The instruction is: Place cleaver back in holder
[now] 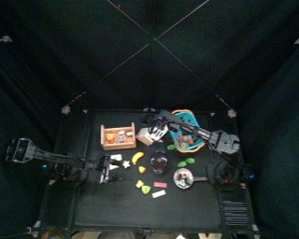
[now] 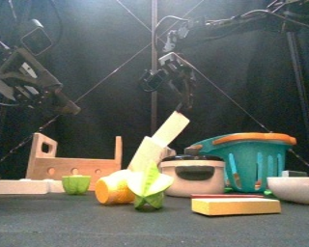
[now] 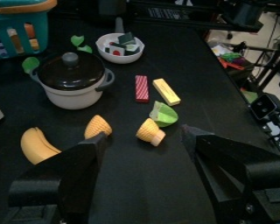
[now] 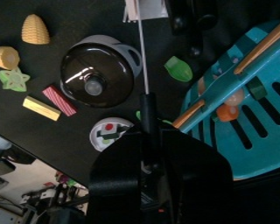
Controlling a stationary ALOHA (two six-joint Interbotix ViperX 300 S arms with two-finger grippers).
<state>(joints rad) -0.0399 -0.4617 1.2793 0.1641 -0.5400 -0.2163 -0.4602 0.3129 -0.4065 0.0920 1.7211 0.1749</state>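
Note:
The cleaver (image 2: 162, 145) is a pale flat blade, hanging tilted over the table's middle. In the right wrist view it shows edge-on as a thin line ending in a whitish piece (image 4: 145, 9). My right gripper (image 4: 143, 118) is shut on it, and in the front view that gripper (image 2: 173, 89) hangs just above the blade. The holder (image 1: 116, 136) is a pale knife block, just left of the cleaver (image 1: 155, 134); it also shows in the front view (image 2: 65, 166). My left gripper (image 3: 143, 175) is open and empty, low at the table's left.
A teal basket (image 1: 185, 131) stands right of the cleaver. A dark pot (image 3: 70, 79) with a lid, a white bowl (image 3: 119, 48) and several yellow and green food pieces (image 3: 94, 129) lie toward the front. A red and yellow block (image 3: 152, 89) lies beside the pot.

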